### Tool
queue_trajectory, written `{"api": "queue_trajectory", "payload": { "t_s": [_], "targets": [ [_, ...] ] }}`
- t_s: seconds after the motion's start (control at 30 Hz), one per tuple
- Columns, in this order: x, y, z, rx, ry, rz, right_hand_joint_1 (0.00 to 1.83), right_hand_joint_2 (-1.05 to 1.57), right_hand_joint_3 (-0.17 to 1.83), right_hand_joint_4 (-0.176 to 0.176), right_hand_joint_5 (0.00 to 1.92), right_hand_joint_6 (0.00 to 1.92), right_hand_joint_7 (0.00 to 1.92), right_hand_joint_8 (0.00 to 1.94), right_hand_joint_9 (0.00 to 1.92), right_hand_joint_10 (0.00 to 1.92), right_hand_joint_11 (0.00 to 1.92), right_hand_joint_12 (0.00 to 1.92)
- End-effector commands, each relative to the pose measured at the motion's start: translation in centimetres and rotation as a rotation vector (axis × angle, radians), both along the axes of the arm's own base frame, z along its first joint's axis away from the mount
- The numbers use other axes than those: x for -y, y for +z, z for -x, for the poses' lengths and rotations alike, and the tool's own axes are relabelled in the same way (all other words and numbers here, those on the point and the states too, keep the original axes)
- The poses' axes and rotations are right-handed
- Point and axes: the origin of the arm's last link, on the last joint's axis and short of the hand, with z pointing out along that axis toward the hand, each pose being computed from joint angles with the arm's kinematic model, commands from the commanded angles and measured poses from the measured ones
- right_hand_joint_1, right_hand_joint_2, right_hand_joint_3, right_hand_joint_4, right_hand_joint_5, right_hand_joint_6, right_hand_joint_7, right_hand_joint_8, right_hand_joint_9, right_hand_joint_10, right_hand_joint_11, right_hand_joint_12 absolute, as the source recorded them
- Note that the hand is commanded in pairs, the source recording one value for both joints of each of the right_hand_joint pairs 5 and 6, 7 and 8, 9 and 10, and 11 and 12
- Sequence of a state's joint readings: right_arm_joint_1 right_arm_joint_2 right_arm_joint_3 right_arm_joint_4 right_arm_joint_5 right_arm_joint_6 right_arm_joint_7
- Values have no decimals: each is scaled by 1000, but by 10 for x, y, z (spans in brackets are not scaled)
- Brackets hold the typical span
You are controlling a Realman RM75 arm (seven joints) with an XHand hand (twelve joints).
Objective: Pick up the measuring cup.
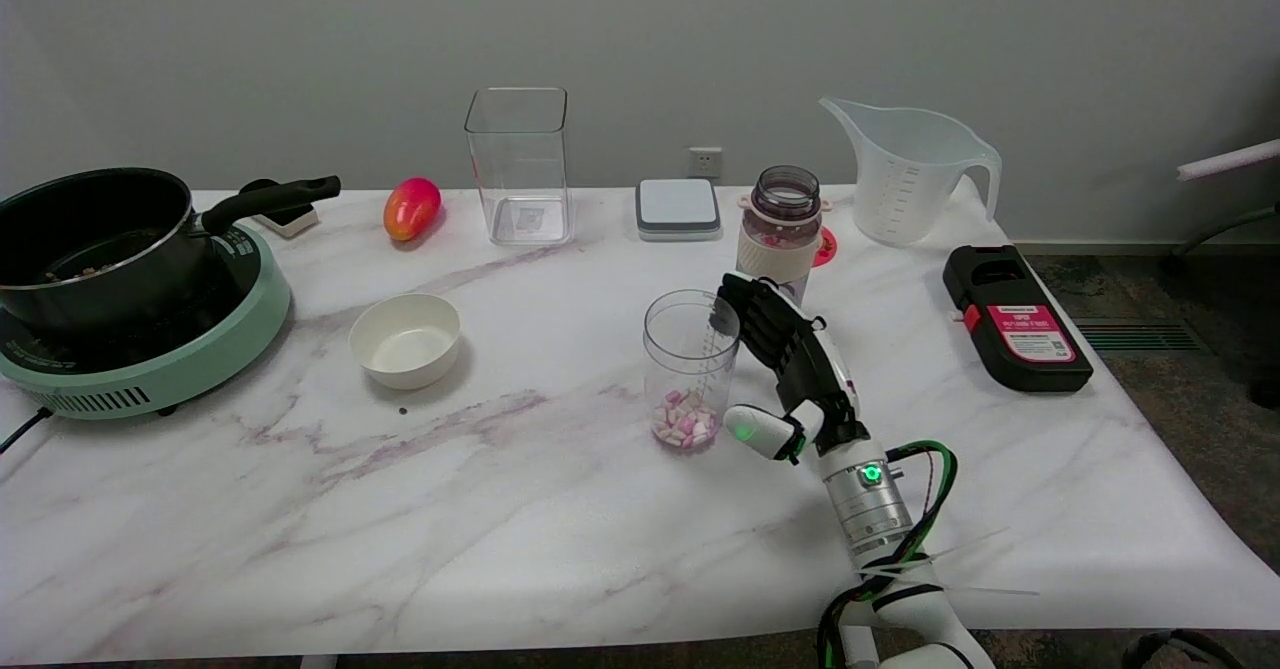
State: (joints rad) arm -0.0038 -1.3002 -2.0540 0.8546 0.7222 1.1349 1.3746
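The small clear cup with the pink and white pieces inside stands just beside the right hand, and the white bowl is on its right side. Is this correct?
Not quite. The head view shows the white bowl left of the small clear cup, not right. The cup does stand beside the right hand.

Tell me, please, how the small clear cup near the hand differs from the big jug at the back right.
The small measuring cup is a straight, handleless cylinder holding pink and white pieces; the large jug has a handle and spout and looks empty. The cup is clear, the jug frosted. The cup stands mid-table, the jug at the back. Both stand upright and carry graduation marks.
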Motion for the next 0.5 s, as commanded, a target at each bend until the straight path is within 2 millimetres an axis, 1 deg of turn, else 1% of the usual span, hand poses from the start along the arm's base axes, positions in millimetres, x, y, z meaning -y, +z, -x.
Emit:
{"api": "queue_trajectory", "payload": {
  "t_s": [0.03, 0.33, 0.5],
  "targets": [
    [13, -8, 0, 61, -24, -77, 1124, -471, 1143, 0, 449, 449, 433, 433, 440, 440, 471, 471],
    [13, -8, 5, 76, -49, -90, 1184, -536, 1056, 0, 427, 427, 455, 455, 459, 459, 480, 480],
    [12, -8, 7, 96, -54, -94, 1224, -472, 1001, 0, 448, 448, 486, 486, 486, 486, 502, 502]
  ]
}}
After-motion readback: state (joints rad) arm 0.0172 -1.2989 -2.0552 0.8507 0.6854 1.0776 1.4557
